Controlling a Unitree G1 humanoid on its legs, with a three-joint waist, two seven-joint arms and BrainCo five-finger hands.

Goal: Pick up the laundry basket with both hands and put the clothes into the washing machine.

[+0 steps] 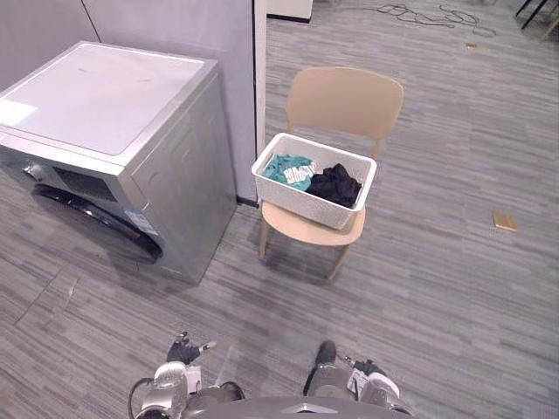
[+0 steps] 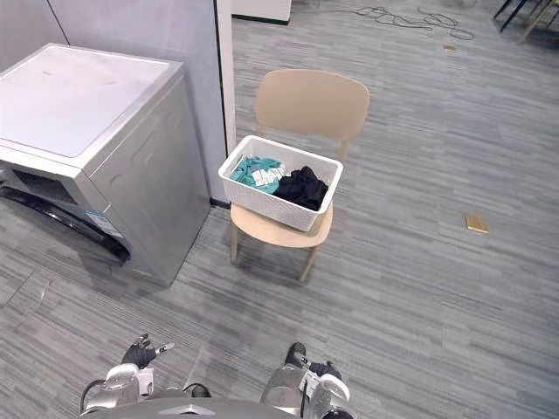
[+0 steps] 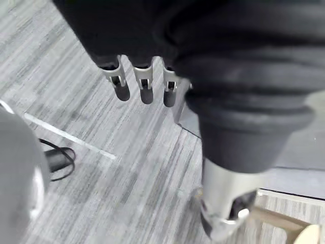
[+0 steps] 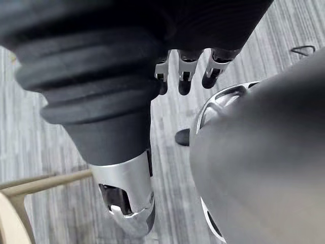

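A white laundry basket (image 1: 307,204) sits on the seat of a beige chair (image 1: 345,100), straight ahead and well out of reach. It holds a teal garment (image 1: 289,169) on its left side and a black garment (image 1: 335,185) on its right. The silver washing machine (image 1: 105,105) stands to the left of the chair, its dark round door (image 1: 98,220) facing the lower left. My left hand (image 3: 144,85) hangs low over the floor with straight fingers and holds nothing. My right hand (image 4: 185,76) hangs the same way on the other side, fingers relaxed and holding nothing.
A grey partition wall (image 1: 175,26) rises behind the machine and ends beside the chair. A small tan block (image 1: 504,221) lies on the grey floor to the right. Loose cables (image 1: 428,13) lie at the far back.
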